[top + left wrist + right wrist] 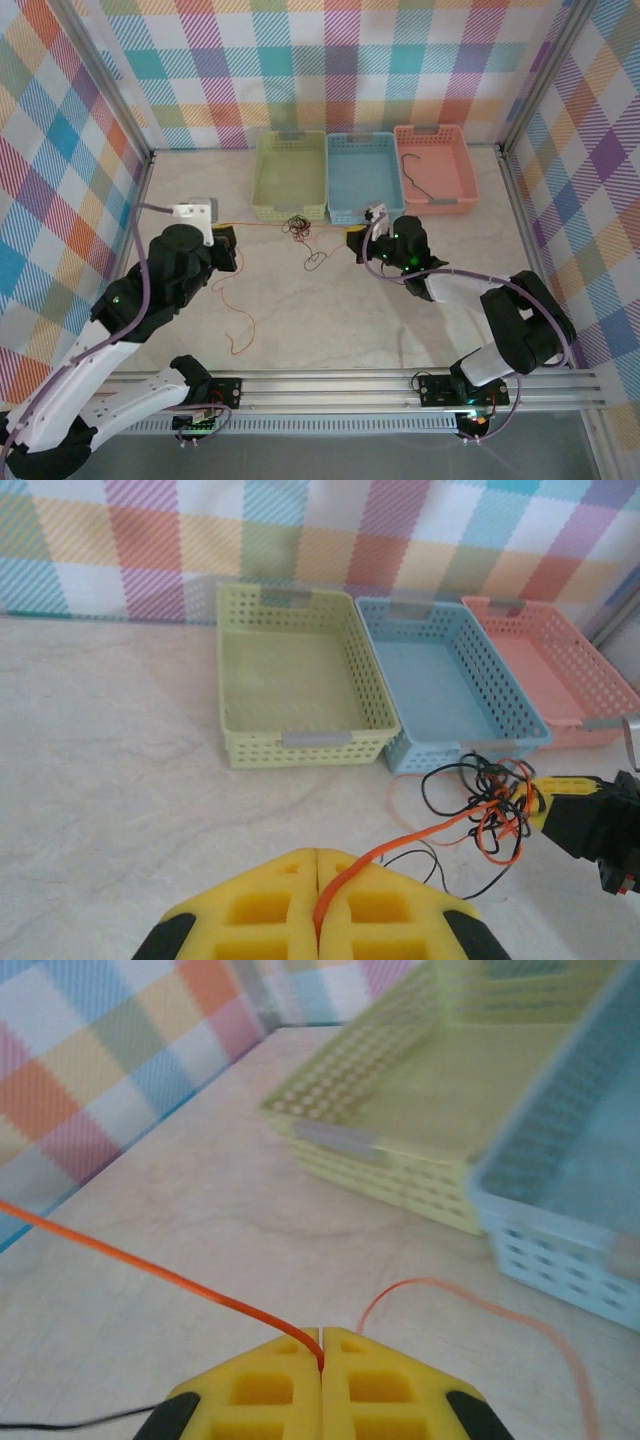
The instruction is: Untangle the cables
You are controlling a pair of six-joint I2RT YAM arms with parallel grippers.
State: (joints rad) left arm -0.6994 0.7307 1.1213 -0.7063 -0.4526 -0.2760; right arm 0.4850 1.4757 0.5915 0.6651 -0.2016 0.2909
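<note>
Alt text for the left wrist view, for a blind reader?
The left gripper, yellow jaws shut, pinches a red-orange cable that runs up and right into a tangle of black and orange cables at the right gripper's tip. Behind, a green basket, a blue basket and a pink basket stand in a row against a plaid wall.

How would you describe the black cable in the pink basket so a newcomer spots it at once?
At the back of the table, find the pink basket at the right end of the row. The black cable curves across its floor, alone. The other cables hang knotted in a tangle between the two grippers, above the tabletop, outside any basket.
</note>
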